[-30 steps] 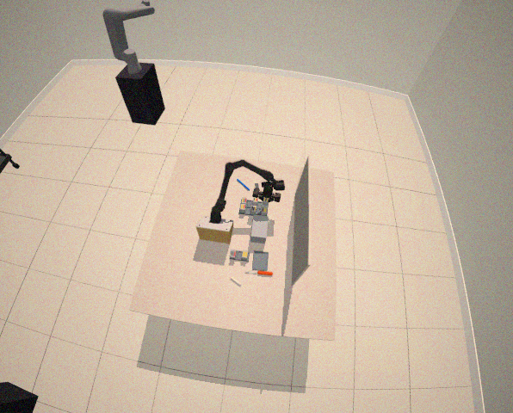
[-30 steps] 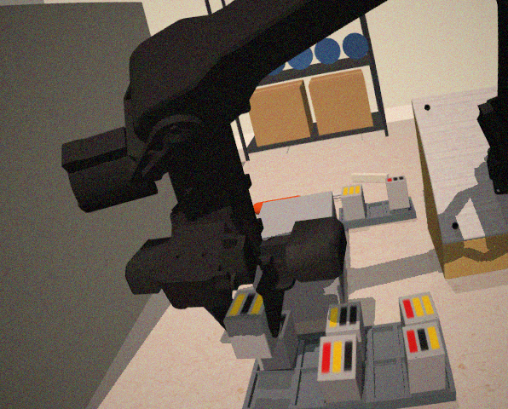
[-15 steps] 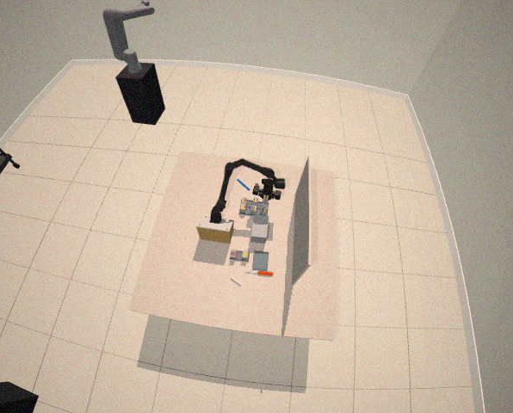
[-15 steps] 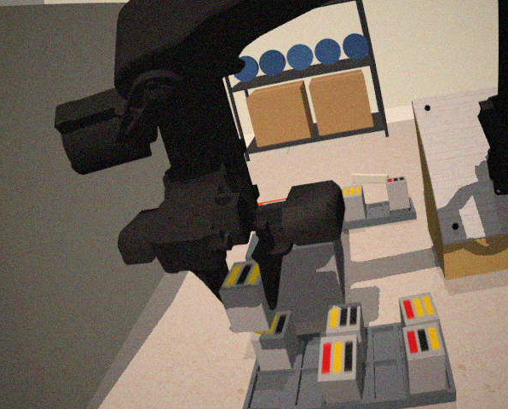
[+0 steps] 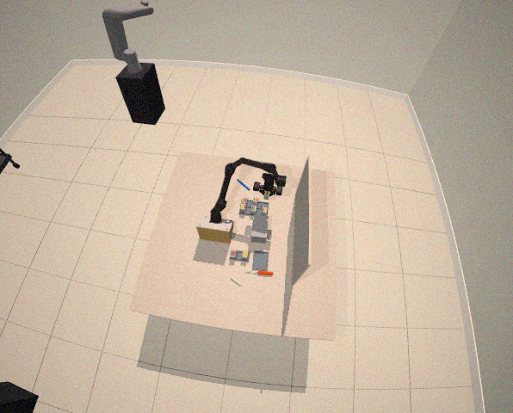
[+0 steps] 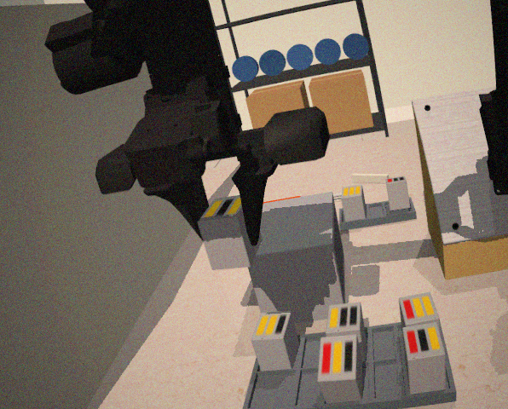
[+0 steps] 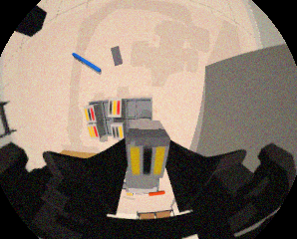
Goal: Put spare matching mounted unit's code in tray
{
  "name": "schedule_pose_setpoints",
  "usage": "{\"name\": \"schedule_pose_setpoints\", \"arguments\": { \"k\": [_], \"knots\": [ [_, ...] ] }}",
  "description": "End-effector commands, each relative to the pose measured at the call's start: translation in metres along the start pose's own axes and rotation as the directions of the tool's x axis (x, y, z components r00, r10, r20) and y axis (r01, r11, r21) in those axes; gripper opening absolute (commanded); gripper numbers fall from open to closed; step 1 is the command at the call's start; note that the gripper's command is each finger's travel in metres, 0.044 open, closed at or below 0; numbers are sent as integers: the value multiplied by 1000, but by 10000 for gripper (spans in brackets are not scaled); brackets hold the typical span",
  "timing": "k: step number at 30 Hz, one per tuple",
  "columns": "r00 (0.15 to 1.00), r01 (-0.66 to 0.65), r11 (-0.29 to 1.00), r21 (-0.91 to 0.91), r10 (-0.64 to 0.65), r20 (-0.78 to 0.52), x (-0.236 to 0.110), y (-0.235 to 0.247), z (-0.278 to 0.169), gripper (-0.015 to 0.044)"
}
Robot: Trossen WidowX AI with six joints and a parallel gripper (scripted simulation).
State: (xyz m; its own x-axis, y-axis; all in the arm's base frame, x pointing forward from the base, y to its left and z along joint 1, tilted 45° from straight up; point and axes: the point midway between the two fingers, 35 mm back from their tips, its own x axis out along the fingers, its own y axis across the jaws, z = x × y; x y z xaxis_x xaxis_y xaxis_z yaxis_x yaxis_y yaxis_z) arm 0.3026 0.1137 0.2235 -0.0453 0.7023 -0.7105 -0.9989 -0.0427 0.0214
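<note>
The gripper (image 6: 226, 228), closed on a spare (image 6: 222, 220), hangs in open air above the counter (image 5: 181, 284), near its far edge. A tall grey panel (image 5: 299, 222) stands just beside it and bars passage toward the right edge. Below, the holder (image 6: 378, 387) with its standing spares and the grey block (image 6: 298, 233) rise in the way. The tan base box (image 6: 479, 259) blocks the left side. The near left corner is open.
</note>
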Motion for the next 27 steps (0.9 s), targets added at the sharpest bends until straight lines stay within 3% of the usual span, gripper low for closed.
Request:
{"name": "schedule_pose_setpoints", "arguments": {
  "k": [1, 27],
  "knots": [
    [1000, 6, 1000, 5, -6, -12, -3, -15, -19, 0],
    [998, 13, 1000, 14, -13, -62, -15, -78, -198, 0]
  ]
}}
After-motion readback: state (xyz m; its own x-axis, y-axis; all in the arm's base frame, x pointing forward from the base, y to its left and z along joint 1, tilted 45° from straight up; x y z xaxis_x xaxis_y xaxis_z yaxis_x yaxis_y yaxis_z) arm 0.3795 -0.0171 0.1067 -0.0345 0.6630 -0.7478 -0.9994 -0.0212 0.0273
